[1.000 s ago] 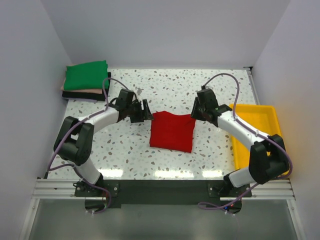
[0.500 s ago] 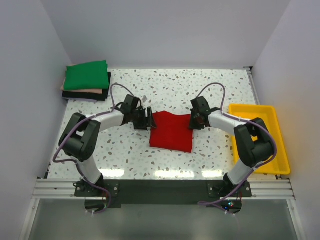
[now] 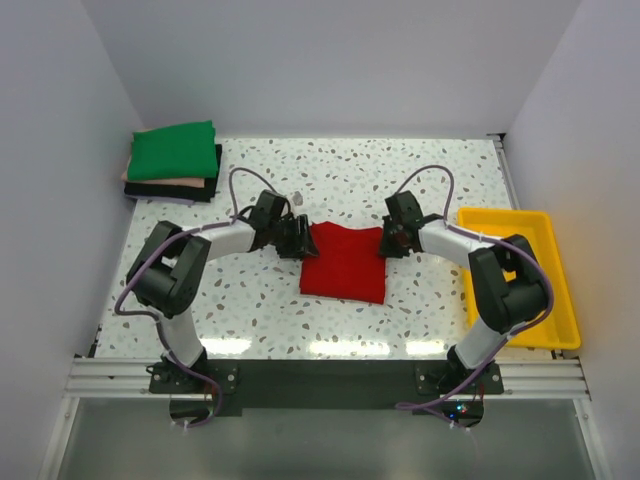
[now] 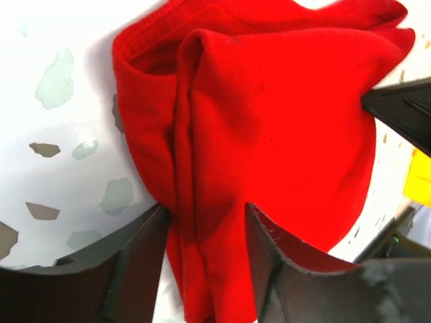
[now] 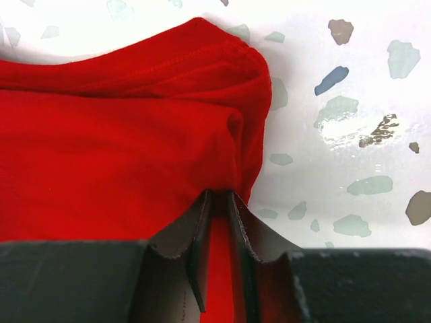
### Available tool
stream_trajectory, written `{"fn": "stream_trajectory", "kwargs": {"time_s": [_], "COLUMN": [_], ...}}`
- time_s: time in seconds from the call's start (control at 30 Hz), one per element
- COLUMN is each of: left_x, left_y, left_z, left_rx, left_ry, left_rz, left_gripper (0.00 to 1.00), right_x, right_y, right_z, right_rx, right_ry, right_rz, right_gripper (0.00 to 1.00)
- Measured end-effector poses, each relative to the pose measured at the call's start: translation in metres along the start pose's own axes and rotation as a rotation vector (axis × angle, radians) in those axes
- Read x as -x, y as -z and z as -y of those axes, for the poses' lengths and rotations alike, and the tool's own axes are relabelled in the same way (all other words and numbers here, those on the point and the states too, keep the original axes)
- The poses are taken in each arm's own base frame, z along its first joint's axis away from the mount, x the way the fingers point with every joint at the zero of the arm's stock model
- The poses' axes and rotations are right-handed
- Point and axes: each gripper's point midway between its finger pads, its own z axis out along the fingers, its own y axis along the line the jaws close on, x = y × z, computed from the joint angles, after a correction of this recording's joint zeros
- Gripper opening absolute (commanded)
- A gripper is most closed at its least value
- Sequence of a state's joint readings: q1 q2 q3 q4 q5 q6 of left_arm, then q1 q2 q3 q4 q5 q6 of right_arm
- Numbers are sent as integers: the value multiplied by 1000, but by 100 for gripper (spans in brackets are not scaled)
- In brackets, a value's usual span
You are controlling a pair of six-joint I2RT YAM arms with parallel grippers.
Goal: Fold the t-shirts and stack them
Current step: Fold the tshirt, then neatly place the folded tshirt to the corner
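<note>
I see the red t-shirt (image 3: 343,262) folded mid-surface (image 3: 420,180). R gripper (image 5: 219,196) is clamped on a thin fold at its right edge. L gripper (image 4: 202,215) straddles the bunched left edge; can't tell if it's pinching. Green tee (image 3: 172,150) tops the folded pile, far-left corner.

Speckled table (image 3: 350,170): red t-shirt (image 3: 345,265) at centre, folded shirt stack (image 3: 172,165) far left, yellow tray (image 3: 527,232) right.
</note>
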State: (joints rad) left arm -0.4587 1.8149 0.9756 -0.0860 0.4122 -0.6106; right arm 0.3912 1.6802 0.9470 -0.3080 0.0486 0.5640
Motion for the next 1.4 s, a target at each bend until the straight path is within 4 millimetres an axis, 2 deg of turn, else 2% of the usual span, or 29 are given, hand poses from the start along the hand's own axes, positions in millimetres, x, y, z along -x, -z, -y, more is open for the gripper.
{"fn": "stream_trajectory", "kwargs": {"time_s": [0.1, 0.2, 0.23, 0.27, 0.43, 0.57, 0.7, 0.8, 1.0, 1.23, 1.4], "left_x": [0, 1, 2, 4, 27, 62, 112, 151, 219, 261, 295], "left_y": [-7, -17, -20, -21, -17, 1, 31, 54, 99, 143, 178], "left_z": [2, 7, 8, 8, -2, -27, -52, -67, -101, -145, -157], "left_rx": [39, 88, 107, 128, 309, 495, 658, 774, 1045, 1255, 1326], "left_ry": [-4, -23, -29, -34, -84, -139, -187, -227, -307, -395, -451], "left_rz": [10, 18, 19, 20, 59, 115, 191, 261, 355, 340, 372], "left_gripper": [39, 19, 7, 0, 0, 0, 0, 0, 0, 0, 0], "right_x": [1, 2, 3, 5, 18, 38, 56, 60, 49, 43, 39], "right_y": [0, 0, 1, 1, 18, 58, 98, 115, 117, 119, 118], "right_z": [-2, -3, -4, -5, -17, -30, -42, -46, -47, -52, -54], "right_rx": [14, 22, 23, 25, 70, 139, 218, 252, 270, 303, 311], "right_ry": [-3, -6, -6, -5, -9, -11, -9, -3, 19, 38, 48], "right_rz": [-1, -2, -1, 0, 29, 123, 223, 255, 212, 182, 171], "right_gripper": [19, 22, 23, 27, 44, 49, 50, 50, 50, 50, 49]}}
